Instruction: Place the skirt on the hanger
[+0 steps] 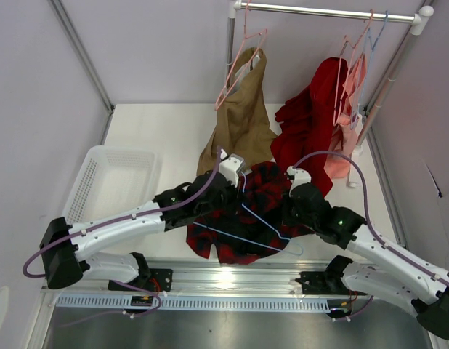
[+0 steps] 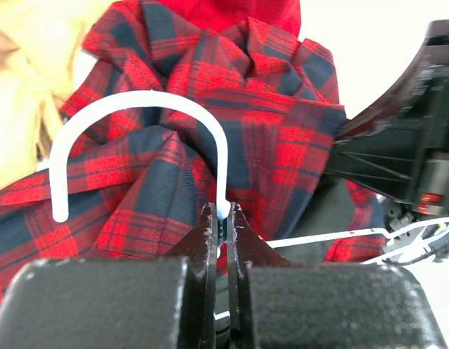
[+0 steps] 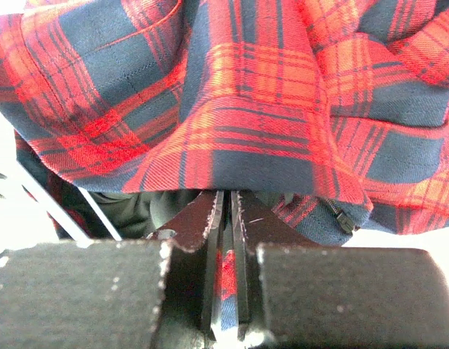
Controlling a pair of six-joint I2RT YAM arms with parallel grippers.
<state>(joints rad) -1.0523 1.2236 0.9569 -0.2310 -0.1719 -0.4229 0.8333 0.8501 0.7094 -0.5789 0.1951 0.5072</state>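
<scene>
The red and navy plaid skirt (image 1: 257, 193) lies bunched on the table between my two arms. The light-blue wire hanger (image 1: 243, 236) lies across it, with its triangle over the near part of the fabric. My left gripper (image 1: 241, 178) is shut on the hanger's neck just below the hook (image 2: 137, 102), the wire pinched between the fingertips (image 2: 210, 218). The skirt (image 2: 275, 109) sits behind that hook. My right gripper (image 1: 288, 195) is shut on a fold of the skirt (image 3: 246, 109), and plaid cloth shows between its jaws. A stretch of hanger wire (image 3: 50, 207) passes at the left of the right wrist view.
A white basket (image 1: 112, 182) stands at the left. At the back, a rack rod (image 1: 326, 10) carries a tan garment (image 1: 243, 116) on a pink hanger (image 1: 243, 62), a plain red garment (image 1: 312, 123) and a pink garment (image 1: 349, 131). The rack's post (image 1: 373, 109) slants down on the right.
</scene>
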